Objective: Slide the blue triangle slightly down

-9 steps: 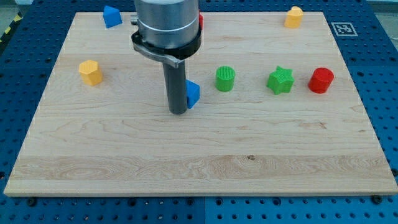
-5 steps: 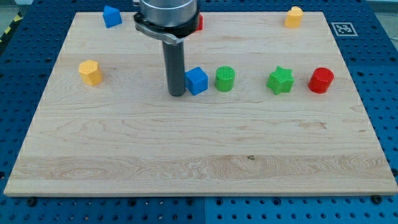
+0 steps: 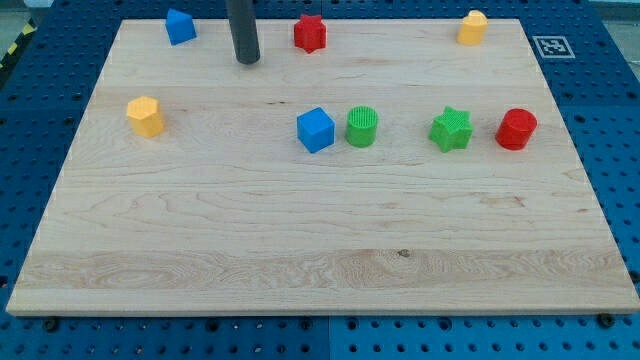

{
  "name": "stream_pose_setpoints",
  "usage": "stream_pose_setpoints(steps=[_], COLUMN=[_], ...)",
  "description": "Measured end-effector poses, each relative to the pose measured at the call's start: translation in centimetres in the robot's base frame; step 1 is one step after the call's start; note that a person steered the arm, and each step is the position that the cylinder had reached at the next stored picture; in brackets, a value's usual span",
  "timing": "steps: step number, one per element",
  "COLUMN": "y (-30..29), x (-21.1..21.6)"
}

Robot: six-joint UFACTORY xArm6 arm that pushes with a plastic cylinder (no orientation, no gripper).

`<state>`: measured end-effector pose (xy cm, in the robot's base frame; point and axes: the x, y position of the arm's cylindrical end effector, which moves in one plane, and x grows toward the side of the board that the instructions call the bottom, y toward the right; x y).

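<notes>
Where table [image 3: 300,230] reaches upper frame: my tip [image 3: 246,60] between blue triangle [image 3: 180,26] and red star [image 3: 310,33], touching neither. Tool: bare rod, holding nothing.

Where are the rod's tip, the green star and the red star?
my tip [image 3: 246,60]: camera view, very bottom end of the dark rod.
green star [image 3: 451,129]: camera view, centre of its top face.
red star [image 3: 310,33]: camera view, centre of its top face.
</notes>
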<state>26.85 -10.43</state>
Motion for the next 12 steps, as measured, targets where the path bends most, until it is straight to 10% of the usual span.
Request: stream_pose_setpoints(steps=[2,6,12], y=[-3.4,-12.0,-12.8], x=[-7.7,-7.6,0.6])
